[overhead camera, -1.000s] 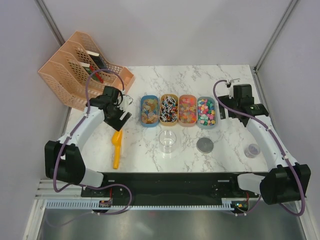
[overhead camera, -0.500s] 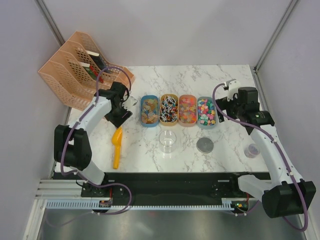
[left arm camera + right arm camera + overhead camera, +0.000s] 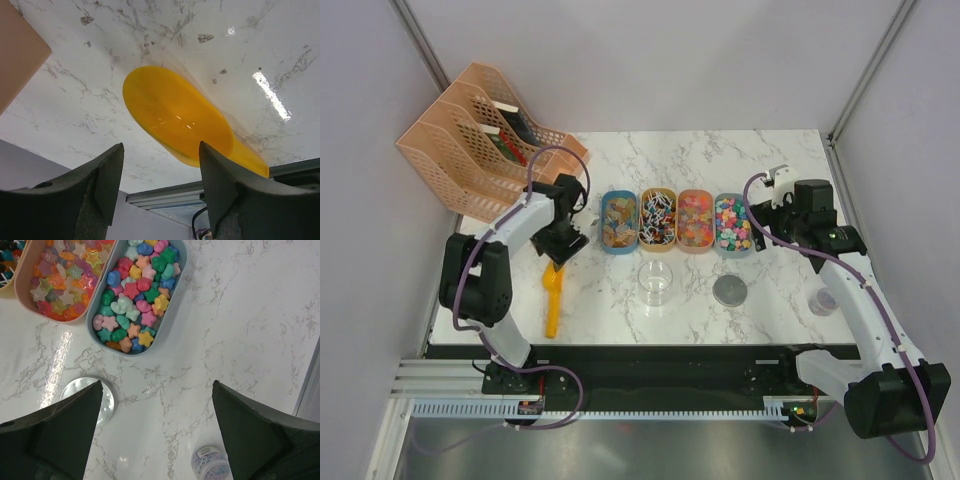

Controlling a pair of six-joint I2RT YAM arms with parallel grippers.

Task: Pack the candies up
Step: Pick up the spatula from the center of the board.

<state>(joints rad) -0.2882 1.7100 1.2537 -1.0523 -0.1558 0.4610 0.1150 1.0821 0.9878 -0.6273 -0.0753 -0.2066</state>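
Left end effector (image 3: 160, 147) hovering over bowl of yellow-orange plastic scoop (image 3: 175, 115), near-left on white marble counter (image 3: 720, 160). Its jaws apart; I see nothing clamped. Right end effector (image 3: 157, 385) spread wide, empty, just right of trays. Small multicoloured candies (image 3: 137, 310) sitting in four oval plastic trays (image 3: 182, 265), row at counter centre. Clear round cup (image 3: 657, 283) just near of row.

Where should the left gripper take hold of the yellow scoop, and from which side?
Take the scoop by its thin straight handle, probably coming down from above with the jaws across its narrow width. It lies flat on the table, handle toward the near edge; its bowl looks too wide and shallow to pinch. The left gripper hangs open over the bowl end.
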